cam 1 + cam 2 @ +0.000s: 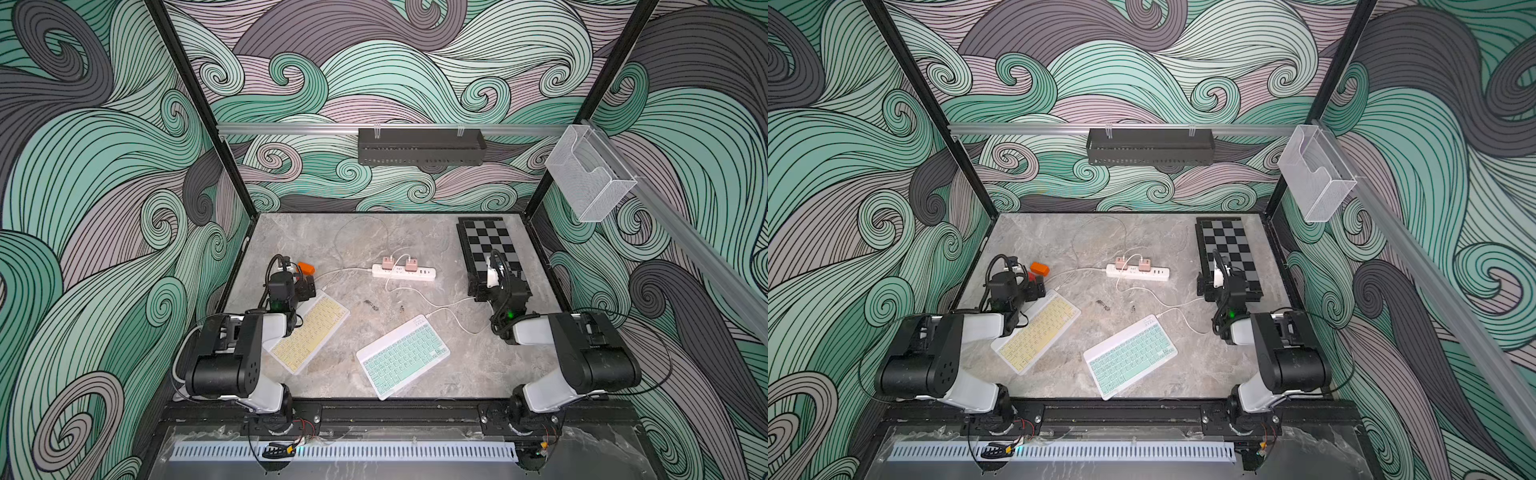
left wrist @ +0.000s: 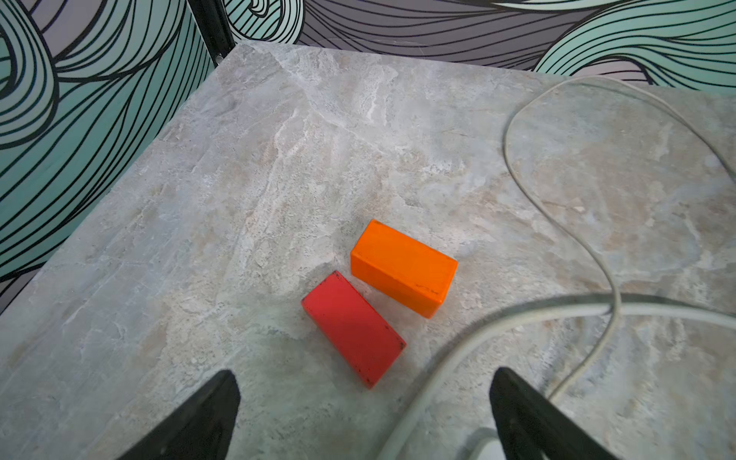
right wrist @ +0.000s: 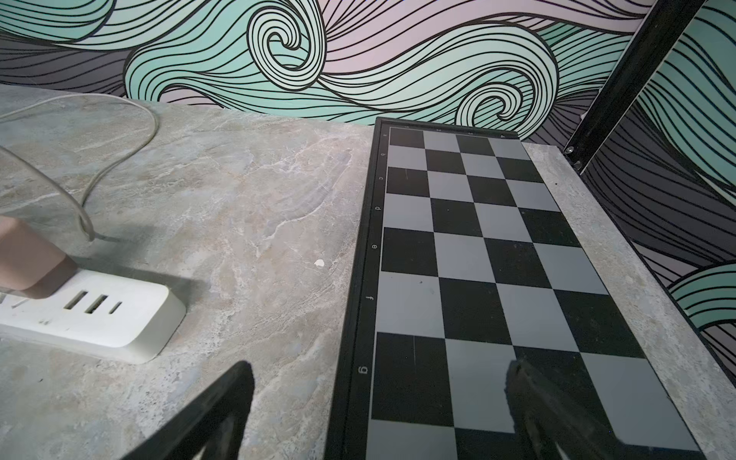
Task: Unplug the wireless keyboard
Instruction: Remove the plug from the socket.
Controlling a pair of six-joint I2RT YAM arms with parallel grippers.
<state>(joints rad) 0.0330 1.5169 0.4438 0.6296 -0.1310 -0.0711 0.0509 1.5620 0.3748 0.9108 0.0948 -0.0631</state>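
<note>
Both jaws wide apart, grasping nothing
Left jaws hang near red block [image 2: 352, 330]; right jaws over chessboard [image 3: 478, 259] edge. On bench [image 1: 365, 249], green keyboard [image 1: 403, 357], cable [image 1: 432, 314] at its corner; strip [image 1: 403, 272] holds two chargers [image 1: 411, 264]

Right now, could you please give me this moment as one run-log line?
left gripper: open, by red block | right gripper: open, over chessboard edge | green keyboard: cable attached | unplug: not started
</note>
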